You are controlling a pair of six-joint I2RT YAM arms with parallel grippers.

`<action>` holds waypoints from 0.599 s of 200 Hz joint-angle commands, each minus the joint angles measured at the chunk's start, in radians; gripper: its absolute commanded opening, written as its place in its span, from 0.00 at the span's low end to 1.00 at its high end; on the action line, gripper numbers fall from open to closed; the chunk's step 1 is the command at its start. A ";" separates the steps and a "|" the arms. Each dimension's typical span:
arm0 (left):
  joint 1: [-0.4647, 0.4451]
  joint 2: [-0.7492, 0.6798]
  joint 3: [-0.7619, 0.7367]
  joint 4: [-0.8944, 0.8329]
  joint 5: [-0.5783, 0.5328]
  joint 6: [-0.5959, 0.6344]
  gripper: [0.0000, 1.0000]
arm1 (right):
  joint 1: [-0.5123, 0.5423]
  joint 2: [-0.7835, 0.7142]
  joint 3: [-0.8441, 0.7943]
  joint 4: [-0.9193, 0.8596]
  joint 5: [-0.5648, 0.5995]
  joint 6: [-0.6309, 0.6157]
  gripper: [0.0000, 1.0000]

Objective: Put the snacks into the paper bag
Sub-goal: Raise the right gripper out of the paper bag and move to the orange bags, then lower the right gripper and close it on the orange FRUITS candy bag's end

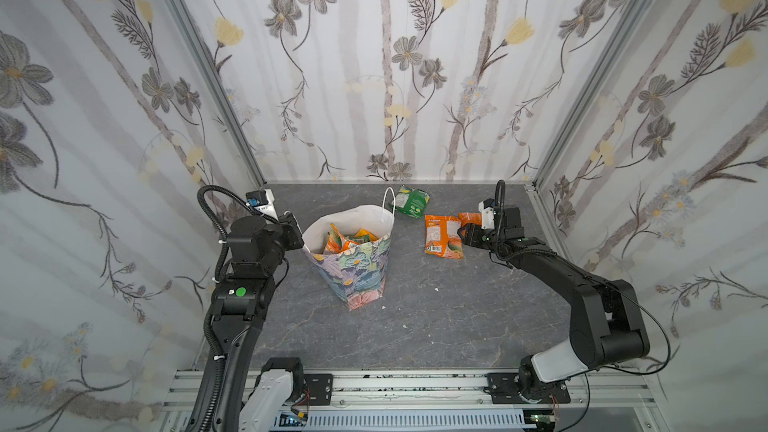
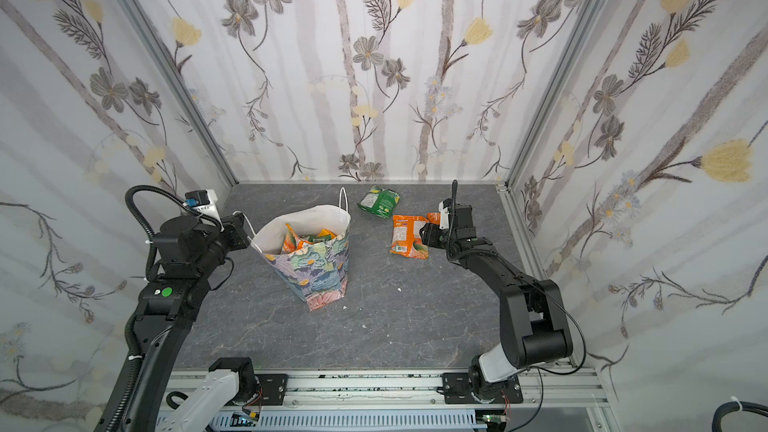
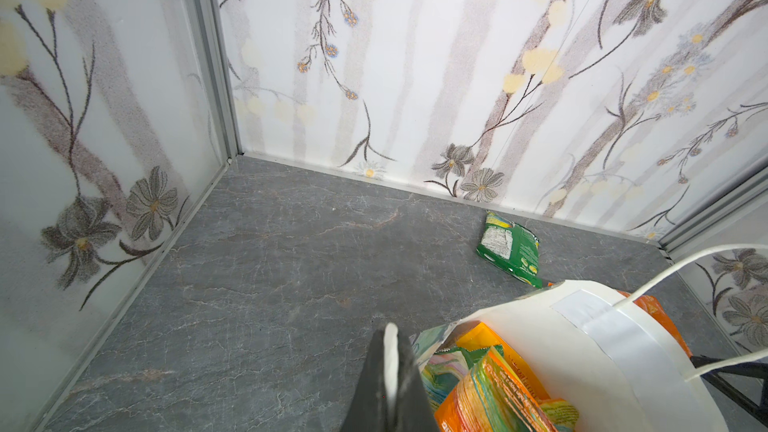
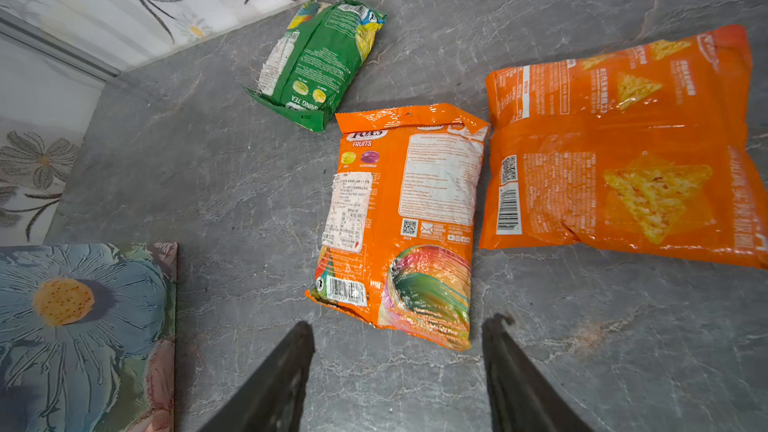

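On the grey surface [image 1: 415,326] lie three snacks: one green packet [image 1: 411,201] and two orange ones, a FOX'S packet [image 4: 399,222] and a chip packet [image 4: 623,147]. One paper bag [image 1: 357,272] stands upright left of them, with more packets inside, count unclear. The left hand [image 3: 388,332] is clenched on one cord handle [image 3: 391,363]. The right hand [image 4: 401,322] hangs released over the FOX'S packet.

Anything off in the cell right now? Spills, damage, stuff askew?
Only minor: a few white specks lie on the table near the paper bag. The bag stands, the left gripper shut on a white part of its top. Nothing looks spilled.
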 commanded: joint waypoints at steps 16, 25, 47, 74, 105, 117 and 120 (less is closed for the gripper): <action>0.001 -0.005 0.002 0.017 0.015 0.014 0.00 | -0.007 0.105 0.024 0.066 -0.049 -0.020 0.64; 0.001 -0.008 0.003 0.016 0.014 0.014 0.00 | -0.007 0.123 0.028 0.076 -0.060 -0.020 0.64; 0.001 -0.012 0.002 0.014 0.017 0.009 0.00 | -0.010 0.159 0.040 0.090 -0.069 -0.020 0.64; 0.001 -0.011 0.000 0.011 0.024 0.011 0.00 | -0.015 0.192 0.051 0.104 -0.083 -0.019 0.64; 0.001 -0.006 0.002 0.012 0.025 0.010 0.00 | -0.022 0.222 0.071 0.101 -0.079 -0.018 0.64; 0.001 -0.003 0.003 0.013 0.031 0.008 0.00 | -0.027 0.228 0.070 0.100 -0.072 -0.013 0.65; 0.001 -0.004 0.003 0.013 0.031 0.008 0.00 | -0.028 0.228 0.070 0.101 -0.072 -0.013 0.66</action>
